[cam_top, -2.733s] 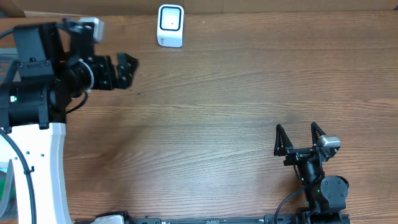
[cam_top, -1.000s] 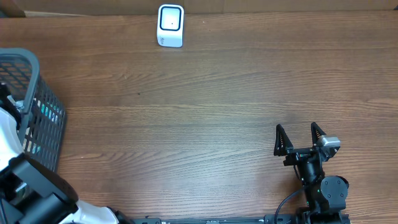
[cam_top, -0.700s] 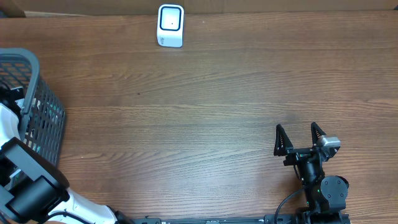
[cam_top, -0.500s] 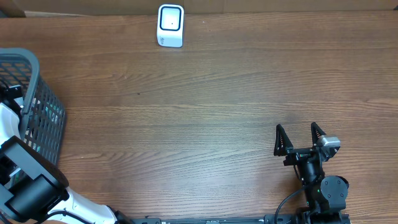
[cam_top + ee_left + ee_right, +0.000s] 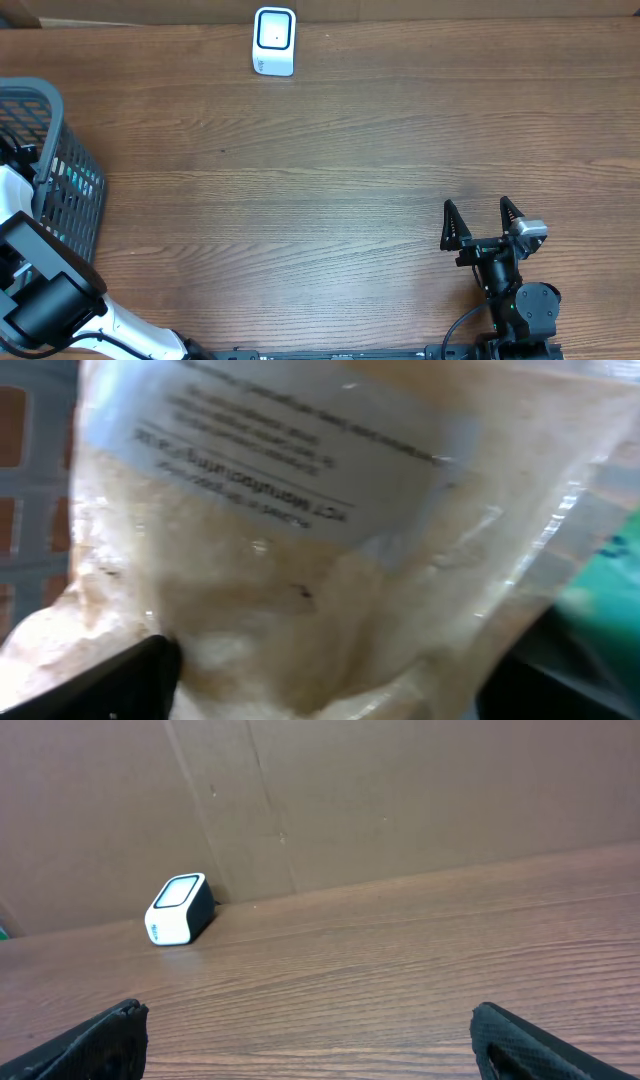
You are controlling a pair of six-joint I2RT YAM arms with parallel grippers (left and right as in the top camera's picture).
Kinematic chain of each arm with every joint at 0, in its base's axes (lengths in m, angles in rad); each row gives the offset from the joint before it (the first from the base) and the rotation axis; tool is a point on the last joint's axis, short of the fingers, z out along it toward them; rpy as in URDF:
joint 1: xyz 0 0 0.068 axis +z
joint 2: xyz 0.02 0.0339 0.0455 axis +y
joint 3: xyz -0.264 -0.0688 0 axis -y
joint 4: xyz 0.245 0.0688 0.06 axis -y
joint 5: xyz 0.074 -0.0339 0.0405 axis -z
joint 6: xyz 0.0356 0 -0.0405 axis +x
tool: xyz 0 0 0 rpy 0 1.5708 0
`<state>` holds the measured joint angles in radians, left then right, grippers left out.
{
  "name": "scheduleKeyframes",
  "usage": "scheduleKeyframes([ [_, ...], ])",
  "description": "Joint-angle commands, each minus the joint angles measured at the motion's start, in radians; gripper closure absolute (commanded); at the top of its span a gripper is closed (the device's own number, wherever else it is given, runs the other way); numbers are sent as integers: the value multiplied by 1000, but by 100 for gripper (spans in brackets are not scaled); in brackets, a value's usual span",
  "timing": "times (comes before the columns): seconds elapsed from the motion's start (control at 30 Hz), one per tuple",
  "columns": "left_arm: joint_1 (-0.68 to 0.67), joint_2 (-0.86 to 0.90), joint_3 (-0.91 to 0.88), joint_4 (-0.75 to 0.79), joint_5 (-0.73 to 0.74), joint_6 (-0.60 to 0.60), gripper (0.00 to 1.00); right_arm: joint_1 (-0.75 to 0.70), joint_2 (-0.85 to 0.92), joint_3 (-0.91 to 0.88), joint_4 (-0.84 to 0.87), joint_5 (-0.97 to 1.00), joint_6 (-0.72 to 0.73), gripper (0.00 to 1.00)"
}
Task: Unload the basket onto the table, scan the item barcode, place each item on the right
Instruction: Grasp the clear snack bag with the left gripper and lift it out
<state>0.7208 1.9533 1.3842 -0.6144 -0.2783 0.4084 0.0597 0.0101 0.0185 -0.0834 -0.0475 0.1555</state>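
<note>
LEFT TO RIGHT: At the table's left edge, the left arm (image 5: 45,290) reaches into the grey plastic basket (image 5: 62,165). There the left gripper (image 5: 340,685), fingers spread wide, hangs close over a clear bag of pale grain (image 5: 300,570) with a white printed label. The bag lies just ahead between the fingers and overfills the view, so neither its long axis nor any contact can be told. The white barcode scanner (image 5: 273,40) stands far middle on the wood-grain table (image 5: 350,180), well apart from the basket across open board, while near right the right gripper (image 5: 482,228) rests with jaws apart, holding nothing and much farther from the bag.
</note>
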Motion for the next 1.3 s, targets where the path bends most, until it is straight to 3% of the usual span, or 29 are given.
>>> scheduleKeyframes([
  [0.0, 10, 38, -8, 19, -59, 16, 21, -2, -7, -10, 3, 4, -7, 0],
  [0.23, 12, 38, -8, 27, -78, 32, 71, -2, -7, -10, 3, 4, -7, 0],
  [0.47, 12, 19, 6, 29, -122, 33, 96, -2, -7, -10, 3, 4, -7, 0],
  [0.6, 9, -35, 53, 3, -106, -27, 96, -2, -7, -10, 3, 4, -7, 0],
  [0.77, 9, -129, 109, -44, 14, -73, 96, -2, -7, -10, 3, 4, -7, 0],
  [1.27, 5, -526, 119, -42, 76, -220, 96, -2, -7, -10, 3, 4, -7, 0],
])
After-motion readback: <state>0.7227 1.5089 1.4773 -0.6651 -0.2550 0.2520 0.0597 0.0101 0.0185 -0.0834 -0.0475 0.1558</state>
